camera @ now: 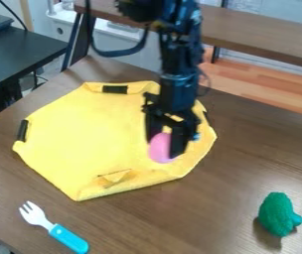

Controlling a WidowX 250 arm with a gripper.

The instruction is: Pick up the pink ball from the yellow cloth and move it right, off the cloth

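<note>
Counter (240,163) runs under and all around the fingers (178,143), carries everything. Yellow cloth (87,144) directly below them, spread mostly to view-left. Fingers work over its view-right part, inside the edge. Cloth rim is folded or turned up in places, with dark strips: one beyond the fingers, one far out to view-left. Strips probably keep the folds in shape. Nearest edge has a loose crumple, toward the camera and view-left of the fingers.

Black arm (179,64) comes in from above, gripper (162,148) pointing down. That gives a steep approach; likely keeps the wrist off the cloth.

Fork (52,226), pale tines, blue handle: on bare counter, camera side and view-left of the fingers, well apart. Lies flat, tines angled away from the camera; flat shape should keep it put.

Green lumpy toy (277,214): on the counter, camera side and view-right, well off the cloth. Rests on its side, apparently stable on its broad body.

Pink rounded thing (160,149): between the fingers, which look clamped on its sides. Side grip makes sense, since a round body could roll. Can't tell if the cloth takes any weight.
</note>
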